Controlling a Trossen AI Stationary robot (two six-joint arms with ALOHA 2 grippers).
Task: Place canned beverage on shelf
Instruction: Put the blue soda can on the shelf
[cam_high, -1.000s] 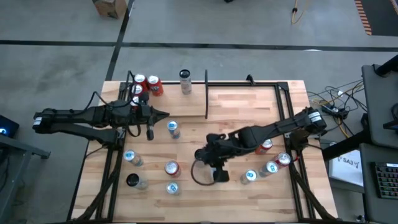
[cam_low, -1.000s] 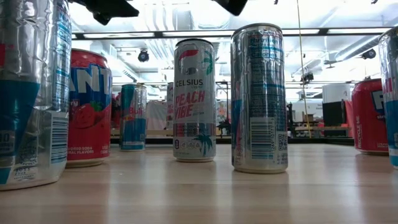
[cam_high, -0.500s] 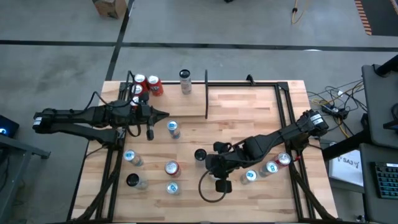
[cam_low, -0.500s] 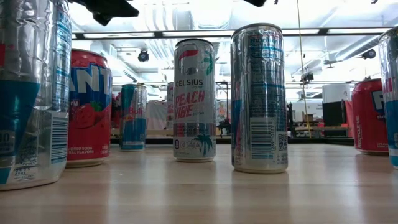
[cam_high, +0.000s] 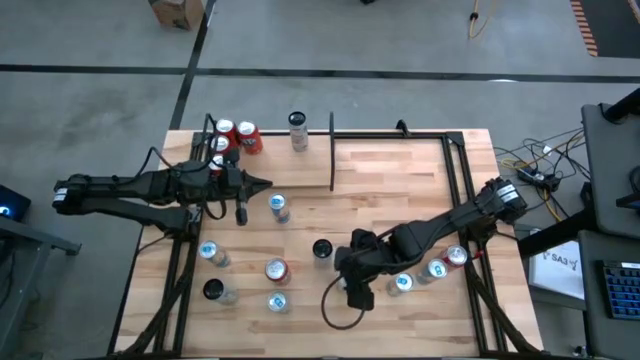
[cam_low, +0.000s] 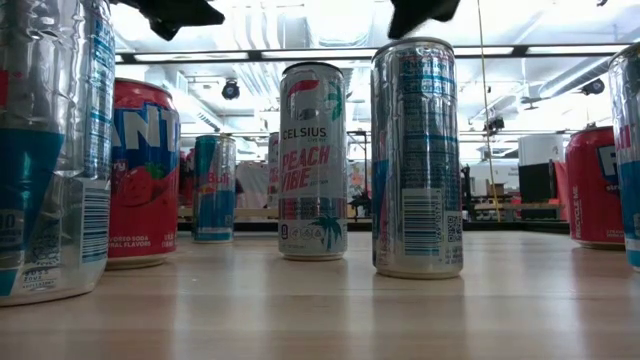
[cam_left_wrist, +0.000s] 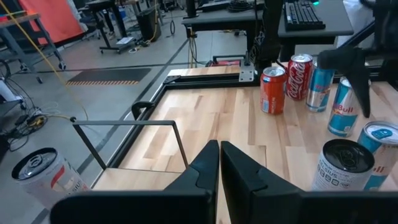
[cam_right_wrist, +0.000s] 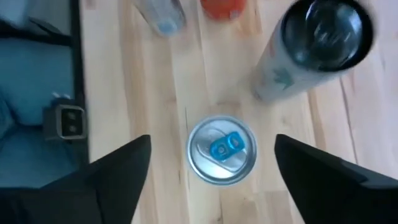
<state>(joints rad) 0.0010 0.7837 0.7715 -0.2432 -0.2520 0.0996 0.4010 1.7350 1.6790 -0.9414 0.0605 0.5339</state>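
Overhead, the right gripper (cam_high: 358, 297) hangs over the table's near-right area with its fingers spread wide. Its wrist camera looks straight down on a silver can with a blue tab (cam_right_wrist: 222, 149) standing upright between the two fingers (cam_right_wrist: 118, 171), which are apart on either side and not touching it. At about 1 o'clock from that can stands a tall black-topped can (cam_right_wrist: 314, 46); overhead this same can (cam_high: 321, 249) sits just to the gripper's 10 o'clock.

The left gripper (cam_high: 262, 182) lies over the left half of the table, pointing toward 3 o'clock, fingers (cam_left_wrist: 205, 167) pressed together and holding nothing.

The shelf (cam_high: 210, 124), a narrow black-framed bay at the table's far-left corner, holds red cans (cam_high: 236, 136) at about 11 o'clock from the left gripper. A black-topped can (cam_high: 298, 131) stands just beside the frame's dividing bar (cam_high: 331, 150).

Loose cans are scattered across the wooden table (cam_high: 380, 180): several blue-tabbed ones (cam_high: 277, 207) near the left arm, others (cam_high: 442, 262) beside the right arm.

At table height, a Celsius can (cam_low: 313, 160) stands at centre.
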